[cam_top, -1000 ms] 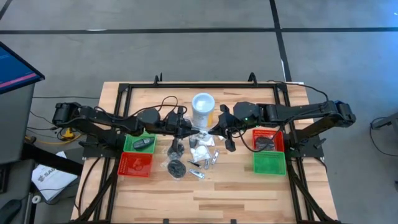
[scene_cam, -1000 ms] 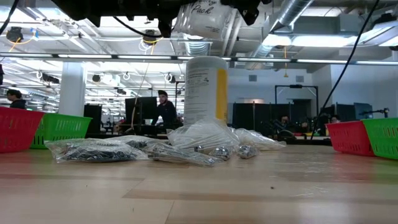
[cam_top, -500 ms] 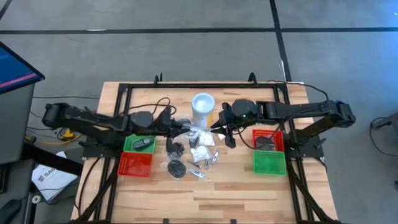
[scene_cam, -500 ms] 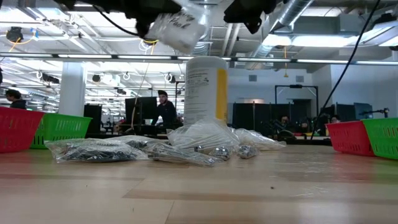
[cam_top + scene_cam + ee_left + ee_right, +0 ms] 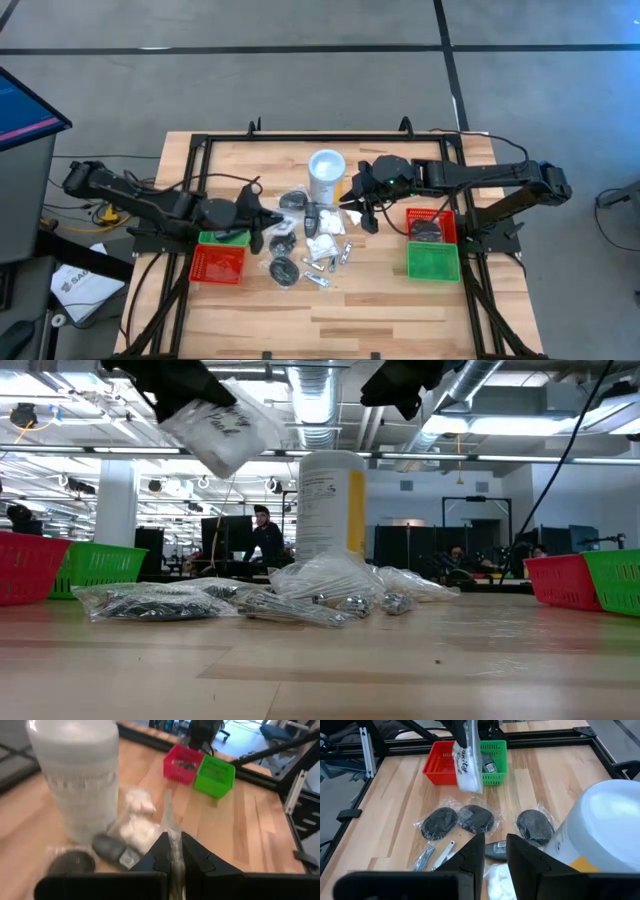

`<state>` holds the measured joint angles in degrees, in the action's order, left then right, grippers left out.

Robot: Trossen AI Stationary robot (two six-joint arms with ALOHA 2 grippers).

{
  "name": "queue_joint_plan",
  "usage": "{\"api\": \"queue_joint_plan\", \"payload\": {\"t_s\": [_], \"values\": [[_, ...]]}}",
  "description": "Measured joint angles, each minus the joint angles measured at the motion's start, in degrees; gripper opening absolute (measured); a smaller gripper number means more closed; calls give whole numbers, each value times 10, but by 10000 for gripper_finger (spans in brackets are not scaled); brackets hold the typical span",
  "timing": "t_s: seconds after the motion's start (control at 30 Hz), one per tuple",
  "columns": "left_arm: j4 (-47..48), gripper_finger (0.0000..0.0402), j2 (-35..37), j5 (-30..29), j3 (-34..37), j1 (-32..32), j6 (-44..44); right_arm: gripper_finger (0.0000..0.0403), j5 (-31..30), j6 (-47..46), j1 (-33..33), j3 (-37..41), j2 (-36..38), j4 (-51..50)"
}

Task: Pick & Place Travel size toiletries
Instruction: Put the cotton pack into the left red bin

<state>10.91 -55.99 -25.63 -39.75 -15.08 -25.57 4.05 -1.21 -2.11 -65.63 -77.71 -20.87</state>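
Note:
My left gripper [image 5: 258, 218] hovers to the right of the left green tray [image 5: 492, 757], shut on a white packet [image 5: 218, 432] that hangs high above the table. My right gripper [image 5: 362, 212] stands open beside the white canister [image 5: 326, 175], with nothing between its fingers [image 5: 472, 855]. On the table between the arms lie the other toiletries: bagged black round pots [image 5: 476, 818], a dark oblong piece [image 5: 310, 213], white packets [image 5: 323, 228] and thin silvery tubes [image 5: 427, 855]. My left gripper pinches the white packet by the clear film at its upper edge [image 5: 172, 837] between the two fingers. The fingers slant down from the table's left side. The packet [image 5: 467, 767] hangs below them, tilted, clear of the table and of the trays.
A red tray [image 5: 217, 265] sits next to the left green one. On the right stand a red tray [image 5: 432, 225] with a dark item in it and a green tray [image 5: 433, 262]. A black frame [image 5: 330, 137] rims the table. People sit in the room behind.
My left gripper has swung toward the table's left edge and turned, carrying the white packet away from my right gripper, where it hung a second ago. The packet has tipped over to a slant. My right gripper has stayed beside the canister.

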Motion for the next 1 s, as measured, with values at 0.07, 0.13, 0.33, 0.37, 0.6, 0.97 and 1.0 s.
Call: {"api": "queue_joint_plan", "payload": {"t_s": [0.07,0.13,0.33,0.37,0.6,0.97,1.0], "values": [[33,8,9,-1,0,-10,-33,72,0,2,1,0,0,-2],[62,8,16,-3,0,-21,-68,72,0,2,0,0,0,-2],[139,8,36,-9,0,-58,-164,72,0,14,0,0,0,-2],[150,8,38,-9,0,-65,-181,72,0,14,0,0,0,-2],[255,8,69,-8,0,-116,-316,72,0,17,-3,0,-13,2],[359,8,84,57,0,-170,-507,72,0,18,-15,1,-42,4],[373,8,82,69,0,-170,-523,72,0,18,-19,1,-42,8]]}}
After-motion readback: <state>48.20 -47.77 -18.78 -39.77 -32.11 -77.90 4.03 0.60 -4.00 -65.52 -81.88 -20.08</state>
